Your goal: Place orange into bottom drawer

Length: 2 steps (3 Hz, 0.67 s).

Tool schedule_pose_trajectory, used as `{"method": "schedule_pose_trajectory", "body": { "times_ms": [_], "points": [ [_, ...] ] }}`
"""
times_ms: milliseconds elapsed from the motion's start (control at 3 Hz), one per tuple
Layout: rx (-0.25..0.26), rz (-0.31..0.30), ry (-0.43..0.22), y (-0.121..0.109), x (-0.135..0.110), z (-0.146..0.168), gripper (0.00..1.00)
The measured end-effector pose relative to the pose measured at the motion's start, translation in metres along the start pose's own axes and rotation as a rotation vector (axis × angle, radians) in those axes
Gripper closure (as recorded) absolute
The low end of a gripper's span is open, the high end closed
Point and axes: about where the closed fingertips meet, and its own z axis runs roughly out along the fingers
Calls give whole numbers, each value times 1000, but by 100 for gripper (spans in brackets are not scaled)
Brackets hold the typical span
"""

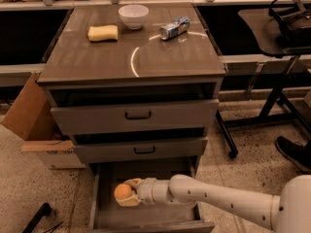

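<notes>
Placement was under way: hand [124, 196] gripped the orange [121, 191] over the bottom drawer [146, 216]; next, lower and release.

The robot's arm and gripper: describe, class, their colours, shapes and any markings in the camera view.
The arm is a smooth, white, rounded tube dotted with small dark spots, swelling into a bulkier segment at lower right. A ringed white wrist leads to the gripper, over the open bottom drawer, with pale cream jaws. No cables or lettering show.

Pale cream gripper [125, 193], over the grey bottom drawer [146, 216], holds the bright orange [121, 191]; speckled floor [29, 188].
</notes>
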Motion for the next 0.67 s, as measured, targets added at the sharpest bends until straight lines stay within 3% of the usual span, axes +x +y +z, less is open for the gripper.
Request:
{"method": "schedule_pose_trajectory", "body": {
  "times_ms": [667],
  "points": [
    [-24, 90, 100, -34, 70, 26, 100]
  ]
}}
